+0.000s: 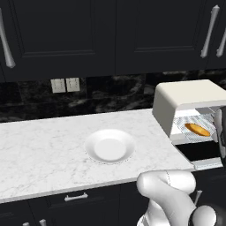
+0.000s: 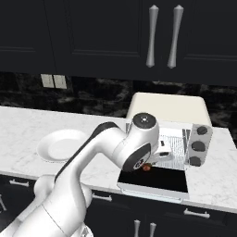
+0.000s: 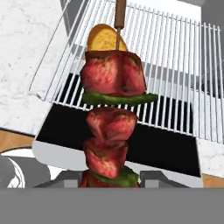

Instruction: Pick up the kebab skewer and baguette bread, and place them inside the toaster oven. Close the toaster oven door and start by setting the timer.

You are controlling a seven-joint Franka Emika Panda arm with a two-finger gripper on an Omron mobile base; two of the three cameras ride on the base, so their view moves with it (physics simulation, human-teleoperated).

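Gripper point(image 3: 109, 179) clenched on kebab skewer point(image 3: 113, 118), above wire rack point(image 3: 175, 65). Baguette bread point(image 1: 197, 129) lying on rack inside toaster oven point(image 1: 176, 99), door point(image 2: 155, 178) down.

The toaster oven point(image 2: 169, 107) stands open, its door point(image 2: 155, 179) lying flat over the tabletop point(image 1: 39, 145) edge and barring any low approach from the front. Passage into the cavity lies above the door, over the wire rack point(image 3: 175, 74). The baguette bread point(image 1: 197, 129) already takes the rack's left part; the right part lies bare. The kebab skewer point(image 3: 114, 127), held in the gripper point(image 3: 108, 178), hangs before the rack and fills the middle of the opening. Left of the oven the tabletop offers wide room, broken by a white plate point(image 1: 110, 146). Dark upper cabinets point(image 1: 106, 35) cap the height.
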